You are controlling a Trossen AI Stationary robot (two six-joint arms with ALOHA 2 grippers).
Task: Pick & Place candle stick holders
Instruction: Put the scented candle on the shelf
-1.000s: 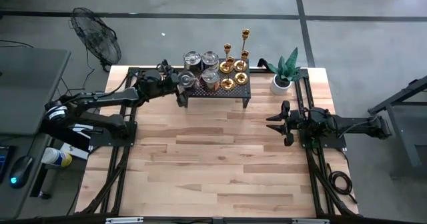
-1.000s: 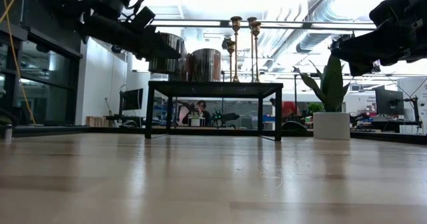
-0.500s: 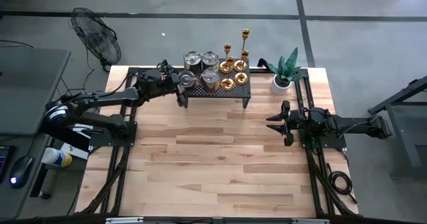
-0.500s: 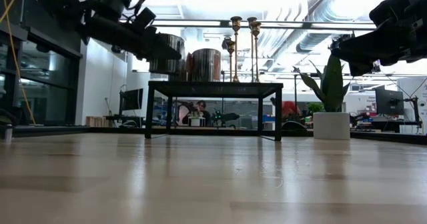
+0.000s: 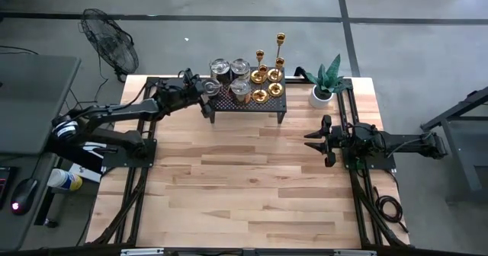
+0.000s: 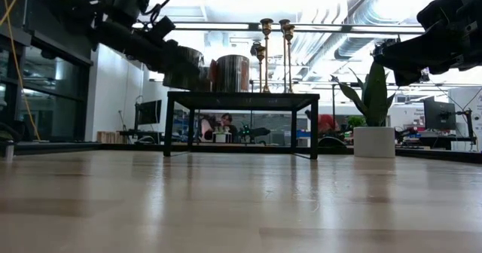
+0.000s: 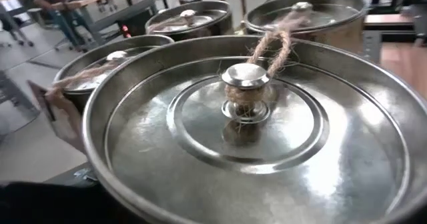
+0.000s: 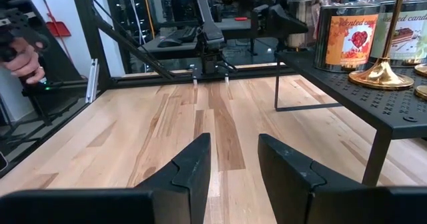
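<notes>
candle stick holders (image 5: 268, 75): shiny gold, differing heights

Lighting and picture quality: bright, even indoor light.

High view: the wooden table (image 5: 252, 172) is evenly lit, with only soft shadows cast under the arms. Low view: strong backlight is given by ceiling lamps; the arms and the black rack (image 6: 241, 101) are reduced to silhouettes, and the near table edge is blurred, with pale glare streaks. Left wrist view: a steel tin lid (image 7: 247, 124) is seen close, softly blurred, with broad reflections. Right wrist view: the near fingers (image 8: 193, 164) are slightly soft; gloss is seen on the wood.
</notes>
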